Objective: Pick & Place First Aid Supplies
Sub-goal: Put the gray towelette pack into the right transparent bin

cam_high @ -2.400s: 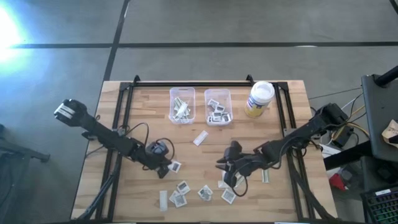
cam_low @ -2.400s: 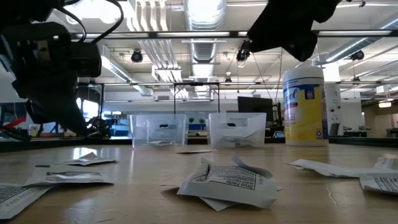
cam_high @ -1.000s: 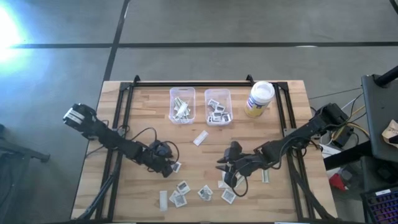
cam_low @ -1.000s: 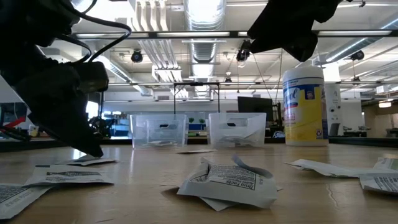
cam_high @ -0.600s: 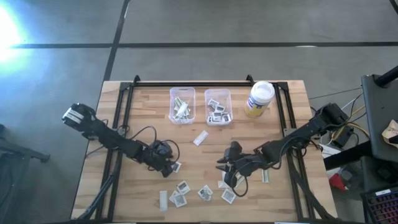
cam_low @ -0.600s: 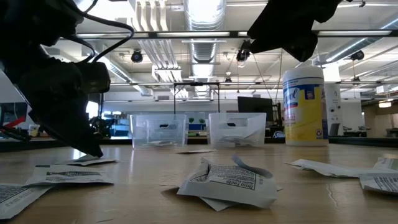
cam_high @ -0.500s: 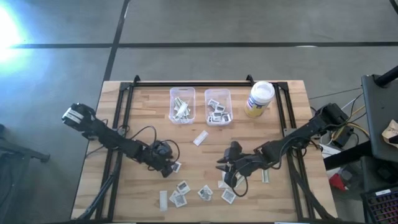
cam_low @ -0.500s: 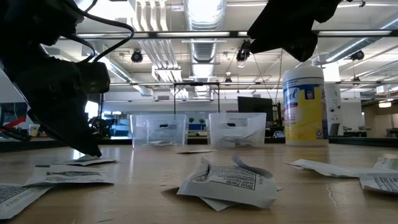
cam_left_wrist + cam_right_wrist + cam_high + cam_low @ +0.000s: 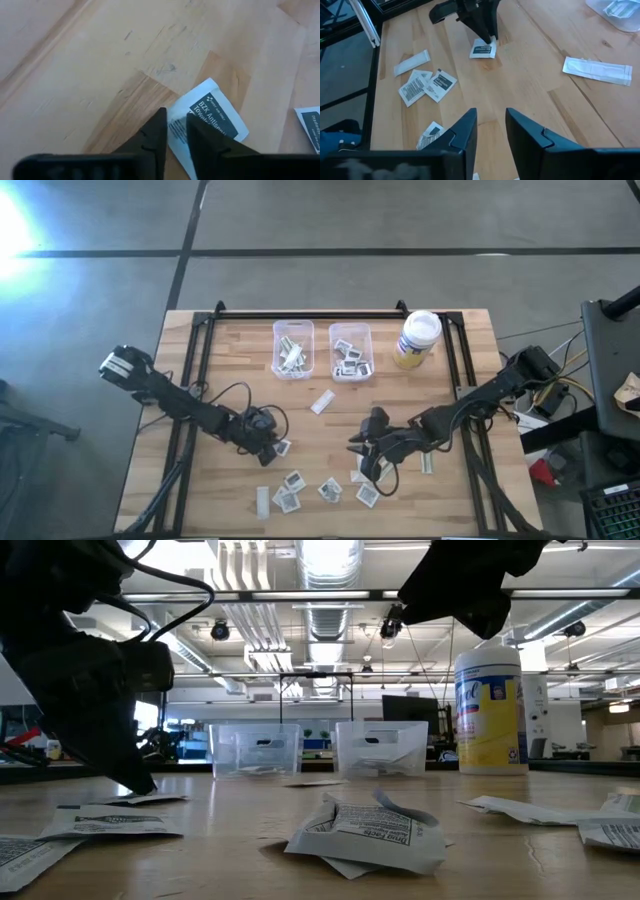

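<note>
- The left gripper [image 9: 272,448] is low over the wooden table [image 9: 230,370], left of centre, its fingers [image 9: 155,135] drawn narrow with only a thin gap between them.
- In the left wrist view the fingertips sit on the edge of a square white packet [image 9: 210,122] with dark print; whether the packet is pinched or only touched, I cannot tell.
- In the right wrist view the same packet [image 9: 482,50] lies flat on the wood under the left gripper's tips.
- Just beyond, toward the near edge of the table, loose packets [image 9: 292,488] lie scattered: several printed squares and 1 long pale strip [image 9: 263,500].
- At the far side of the table stand 2 clear bins side by side: the left bin [image 9: 292,349] holds pale strips, the right bin [image 9: 351,351] holds printed squares.
- Between the bins and the arms 1 long strip packet [image 9: 322,402] lies alone on the wood.
- The right gripper [image 9: 364,455] hangs above the table right of centre, fingers [image 9: 465,132] parted moderately with bare wood showing between them; it holds nothing.
- More packets [image 9: 366,494] lie just by the right gripper, and 1 narrow strip [image 9: 427,464] lies to its right.
- A white-lidded yellow jar [image 9: 417,338] stands right of the bins.
</note>
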You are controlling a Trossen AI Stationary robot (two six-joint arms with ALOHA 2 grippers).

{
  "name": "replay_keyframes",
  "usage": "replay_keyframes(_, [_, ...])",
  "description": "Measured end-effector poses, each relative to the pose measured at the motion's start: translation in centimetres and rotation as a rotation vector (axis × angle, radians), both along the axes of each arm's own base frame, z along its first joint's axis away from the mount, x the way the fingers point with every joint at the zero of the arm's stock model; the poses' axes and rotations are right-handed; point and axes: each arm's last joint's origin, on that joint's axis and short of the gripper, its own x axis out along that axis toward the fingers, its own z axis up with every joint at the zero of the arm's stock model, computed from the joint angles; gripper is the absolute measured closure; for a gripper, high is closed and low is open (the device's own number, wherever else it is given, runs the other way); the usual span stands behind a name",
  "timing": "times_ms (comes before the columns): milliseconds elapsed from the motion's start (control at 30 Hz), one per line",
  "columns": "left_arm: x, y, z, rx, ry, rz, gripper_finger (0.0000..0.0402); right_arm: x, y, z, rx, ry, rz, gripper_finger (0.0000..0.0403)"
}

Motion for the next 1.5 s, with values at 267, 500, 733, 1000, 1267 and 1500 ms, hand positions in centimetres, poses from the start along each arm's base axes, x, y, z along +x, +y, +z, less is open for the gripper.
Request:
replay_keyframes(267, [0.1, -0.1, 0.1, 0.005, -0.017, -0.015, 0.0397, 0.0, 0.0, 0.0, 0.000, 0.000, 0.000, 0.0300])
replay_keyframes(500, [0.0, -0.1, 1.0, -0.029, -0.049, -0.025, 0.0401, 0.0, 0.0, 0.0, 0.000, 0.000, 0.000, 0.0297])
replay_keyframes(733, [0.0, -0.1, 2.7, -0.053, -0.119, -0.048, 0.0401, 0.0, 0.0, 0.0, 0.000, 0.000, 0.000, 0.0307])
replay_keyframes(1000, [0.2, 0.0, 3.9, -0.026, -0.222, -0.029, 0.0402, 0.0, 0.0, 0.0, 0.006, 0.004, 0.012, 0.0303])
replay_keyframes(1267, [1.3, -0.1, 5.6, 0.069, -0.445, 0.033, 0.0402, 0.2, 0.1, 0.2, -0.007, -0.024, 0.034, 0.0279])
replay_keyframes(1500, [1.9, 0.0, 7.0, 0.186, -0.588, 0.082, 0.0401, 0.5, -0.1, 0.7, -0.117, -0.105, -0.015, 0.0247])
